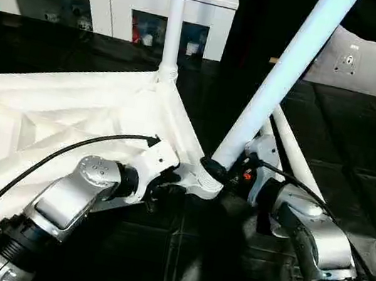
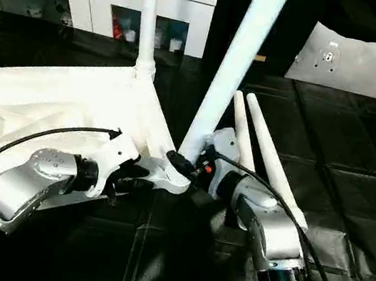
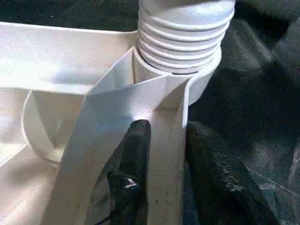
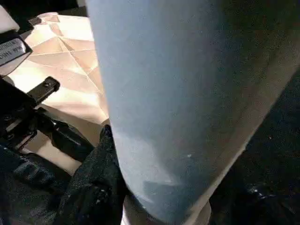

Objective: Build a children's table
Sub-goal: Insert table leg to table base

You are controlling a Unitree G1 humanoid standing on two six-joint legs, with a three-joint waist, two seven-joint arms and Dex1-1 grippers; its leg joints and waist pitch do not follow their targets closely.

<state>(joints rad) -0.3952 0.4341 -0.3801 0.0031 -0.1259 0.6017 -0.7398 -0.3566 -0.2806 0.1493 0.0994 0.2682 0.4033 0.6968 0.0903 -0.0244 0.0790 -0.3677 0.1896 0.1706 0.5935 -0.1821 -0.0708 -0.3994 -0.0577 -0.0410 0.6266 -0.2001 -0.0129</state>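
At the corner socket (image 3: 187, 89) — left jaws pinch a rib (image 3: 166, 154), right jaws clasp the leg (image 1: 285, 77)

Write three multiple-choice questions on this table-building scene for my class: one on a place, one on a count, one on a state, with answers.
1. Where do the two loose legs lie?
A on a chair
B on the black floor mat
C in a box

2. How many white legs are there in all?
A two
B three
C four

3. How does the leg held by the right gripper stand?
A flat on the floor
B tilted, its ribbed end at the near corner socket
C upright in the far socket

Answers:
1 B: both rest on the mat beside the right arm.
2 C: one upright leg, one tilted, two lying.
3 B: it leans to one side while its ribbed end sits in the socket.
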